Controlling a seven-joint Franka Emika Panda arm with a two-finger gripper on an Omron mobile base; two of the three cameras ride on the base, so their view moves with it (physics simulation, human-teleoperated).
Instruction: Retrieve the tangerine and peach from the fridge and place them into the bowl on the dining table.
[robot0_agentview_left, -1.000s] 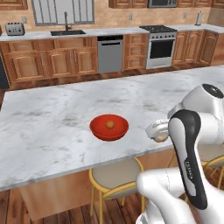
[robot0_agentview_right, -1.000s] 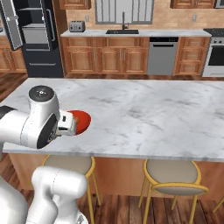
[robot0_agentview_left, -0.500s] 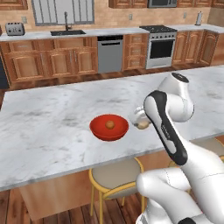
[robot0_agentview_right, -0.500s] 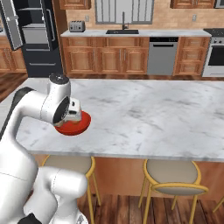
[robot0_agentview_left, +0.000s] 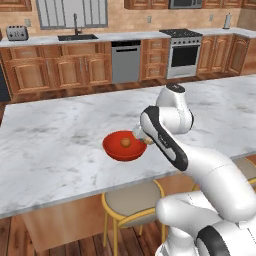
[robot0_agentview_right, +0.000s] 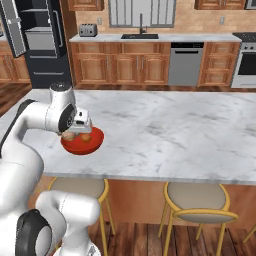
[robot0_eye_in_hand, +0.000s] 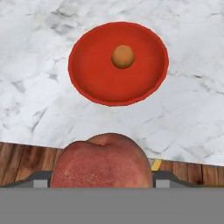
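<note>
**Peach carried up to the bowl**

Since a second ago, our arm has swung left; the pincer, gripping the peach, now hangs by the bowl's rim. We count one bowl, one tangerine inside it, one peach held above the counter.

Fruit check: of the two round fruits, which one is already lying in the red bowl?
The tangerine, small and evenly orange, lies inside the bowl. The peach, blushed red, is held in the pincer short of the bowl.

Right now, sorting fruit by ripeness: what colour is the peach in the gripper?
Mostly reddish blush over tan peach, clearest in the hand view.
</note>
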